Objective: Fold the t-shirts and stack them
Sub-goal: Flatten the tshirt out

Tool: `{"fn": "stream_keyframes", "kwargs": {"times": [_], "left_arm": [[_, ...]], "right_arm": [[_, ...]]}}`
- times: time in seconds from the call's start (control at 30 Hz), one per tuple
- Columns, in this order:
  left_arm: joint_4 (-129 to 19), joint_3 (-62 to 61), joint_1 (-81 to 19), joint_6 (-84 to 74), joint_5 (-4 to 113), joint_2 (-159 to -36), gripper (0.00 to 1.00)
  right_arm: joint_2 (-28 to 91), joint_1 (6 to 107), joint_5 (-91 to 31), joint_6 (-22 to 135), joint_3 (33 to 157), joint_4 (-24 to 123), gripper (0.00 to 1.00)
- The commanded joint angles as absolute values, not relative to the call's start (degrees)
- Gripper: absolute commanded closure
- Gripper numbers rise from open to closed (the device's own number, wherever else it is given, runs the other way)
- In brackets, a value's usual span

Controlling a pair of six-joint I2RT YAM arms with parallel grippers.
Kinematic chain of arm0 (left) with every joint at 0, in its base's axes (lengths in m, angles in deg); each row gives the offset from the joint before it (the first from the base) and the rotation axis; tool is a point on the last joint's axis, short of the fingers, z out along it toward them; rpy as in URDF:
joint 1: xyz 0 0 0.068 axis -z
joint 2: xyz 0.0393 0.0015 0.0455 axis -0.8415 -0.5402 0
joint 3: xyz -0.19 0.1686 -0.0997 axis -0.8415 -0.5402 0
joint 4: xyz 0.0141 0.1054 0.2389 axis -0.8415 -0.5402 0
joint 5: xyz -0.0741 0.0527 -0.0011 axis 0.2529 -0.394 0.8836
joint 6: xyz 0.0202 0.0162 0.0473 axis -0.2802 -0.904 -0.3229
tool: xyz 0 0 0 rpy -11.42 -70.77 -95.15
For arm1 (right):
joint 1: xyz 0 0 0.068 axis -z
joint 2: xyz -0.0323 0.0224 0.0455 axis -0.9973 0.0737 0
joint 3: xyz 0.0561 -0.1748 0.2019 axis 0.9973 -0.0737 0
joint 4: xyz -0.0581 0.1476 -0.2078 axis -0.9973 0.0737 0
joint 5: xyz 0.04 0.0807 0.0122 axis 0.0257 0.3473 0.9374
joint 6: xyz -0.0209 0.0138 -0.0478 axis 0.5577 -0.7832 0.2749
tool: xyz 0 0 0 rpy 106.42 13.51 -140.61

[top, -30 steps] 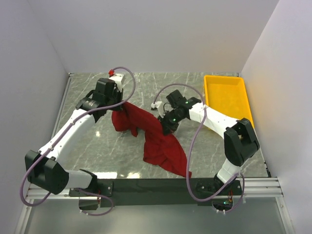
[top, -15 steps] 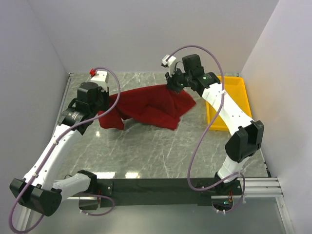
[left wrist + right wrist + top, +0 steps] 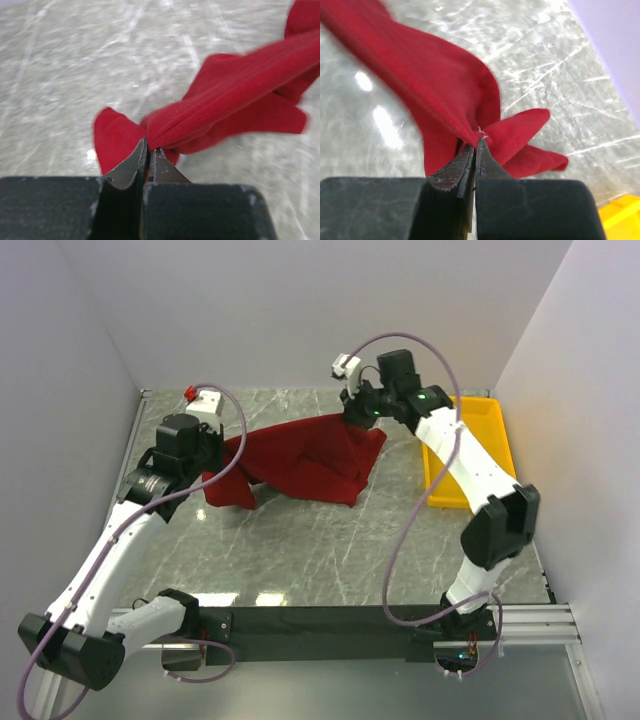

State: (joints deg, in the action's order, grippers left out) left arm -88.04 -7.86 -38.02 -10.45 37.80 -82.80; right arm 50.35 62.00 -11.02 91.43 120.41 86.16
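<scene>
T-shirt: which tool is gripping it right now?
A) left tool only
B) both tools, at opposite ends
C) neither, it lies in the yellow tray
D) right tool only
B: each wrist view shows a tool pinched shut on a bunch of red cloth, the left tool and the right tool, with the maroon t-shirt stretched between them.

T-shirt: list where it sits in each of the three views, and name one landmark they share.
Top external: t-shirt stretched across the far middle.
Left wrist: from the left gripper at bottom centre to upper right.
Right wrist: from upper left down to the right gripper.
Shared landmark: the marble tabletop.
</scene>
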Motion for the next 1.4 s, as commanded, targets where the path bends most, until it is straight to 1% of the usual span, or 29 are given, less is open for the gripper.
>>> {"fn": "stream_keyframes", "kwargs": {"times": [0.0, 0.03, 0.07, 0.1, 0.13, 0.17, 0.2, 0.23, 0.27, 0.3, 0.33, 0.37, 0.4, 0.43, 0.5, 0.6, 0.77, 0.87, 1.0, 1.1, 1.2, 1.23, 1.3, 1.37], "left_arm": [[-89.9, -9.2, -38.5, -10.7, 46.8, -79.0, 0.99], [-91.2, -9.6, -38.5, -8.7, 50.0, -79.0, 0.99], [-92.6, -10.1, -38.6, -7.3, 56.7, -79.2, 0.99], [-93.5, -11.5, -38.6, -5.6, 59.9, -79.2, 0.97], [-95.2, -12.5, -38.5, -4.2, 63.3, -79.2, 0.94], [-96.4, -13.4, -38.5, -1.4, 67.1, -79.0, 0.88], [-97.3, -15.0, -38.5, 0.3, 71.5, -78.7, 0.84], [-99.8, -15.8, -38.5, 2.4, 73.2, -77.7, 0.80], [-101.1, -16.4, -38.5, 3.4, 73.7, -76.9, 0.56], [-102.8, -16.4, -38.5, 4.1, 72.8, -76.2, 0.45], [-104.1, -15.9, -38.5, 5.6, 71.4, -74.5, 0.38], [-106.4, -15.2, -38.5, 6.2, 69.5, -73.8, 0.34], [-106.7, -13.4, -38.5, 6.8, 65.8, -73.0, 0.32], [-106.9, -12.6, -38.5, 7.3, 64.1, -72.2, 0.27], [-105.9, -11.4, -38.6, 7.3, 60.7, -72.5, 0.23], [-99.8, -12.8, -38.5, 6.3, 58.9, -76.0, 0.22], [-90.7, -14.9, -38.5, 1.9, 59.4, -87.8, 0.25], [-87.3, -14.8, -38.6, -1.0, 57.3, -94.8, 0.26], [-86.6, -12.6, -38.6, -2.4, 52.0, -104.7, 0.27], [-83.7, -11.9, -39.0, -1.8, 51.2, -108.2, 0.29], [-81.2, -10.7, -39.3, -0.9, 54.5, -113.6, 0.32], [-81.0, -10.1, -39.3, -0.7, 55.4, -114.7, 0.36], [-81.7, -8.7, -39.3, -0.9, 56.9, -117.9, 0.40], [-81.9, -8.3, -39.3, -1.0, 57.2, -119.3, 0.48]], "right_arm": [[41.1, 63.3, -3.3, 102.4, 115.8, 92.2, 1.00], [40.2, 63.2, -2.1, 105.2, 113.9, 94.6, 1.00], [39.3, 62.9, -1.0, 110.7, 111.4, 96.8, 1.00], [37.9, 62.5, -1.0, 112.6, 106.2, 100.4, 1.00], [37.1, 62.1, -0.9, 114.8, 103.6, 102.6, 1.00], [36.5, 61.0, -0.4, 121.0, 99.0, 105.4, 1.00], [35.2, 60.2, -0.9, 123.1, 96.7, 109.8, 1.00], [34.4, 59.5, -1.3, 124.3, 94.2, 110.9, 0.91], [32.7, 58.4, -1.6, 127.1, 90.3, 113.1, 0.82], [31.7, 58.2, -1.4, 127.6, 88.6, 113.2, 0.62], [30.6, 58.2, -1.2, 127.6, 87.4, 112.9, 0.56], [29.7, 58.5, -1.3, 126.1, 86.1, 112.2, 0.52], [28.2, 59.0, -1.5, 125.1, 86.0, 109.8, 0.46], [27.8, 59.4, -1.1, 124.1, 86.1, 108.4, 0.45], [28.2, 61.4, -0.2, 120.0, 88.0, 104.4, 0.43], [31.8, 63.4, 2.3, 113.9, 91.3, 99.4, 0.43], [42.8, 64.3, 3.1, 101.4, 98.1, 94.5, 0.44], [47.3, 65.4, 3.8, 96.4, 100.4, 93.1, 0.44], [49.4, 66.3, 1.8, 92.0, 100.6, 90.6, 0.44], [49.9, 67.0, 1.1, 90.3, 100.0, 89.7, 0.45], [50.3, 67.7, 0.7, 89.3, 99.3, 89.4, 0.45], [50.4, 67.7, 0.4, 88.9, 99.3, 89.5, 0.45], [50.7, 68.0, 0.3, 88.8, 99.4, 89.8, 0.45], [50.9, 68.2, 0.2, 88.8, 99.7, 89.9, 0.45]]}}
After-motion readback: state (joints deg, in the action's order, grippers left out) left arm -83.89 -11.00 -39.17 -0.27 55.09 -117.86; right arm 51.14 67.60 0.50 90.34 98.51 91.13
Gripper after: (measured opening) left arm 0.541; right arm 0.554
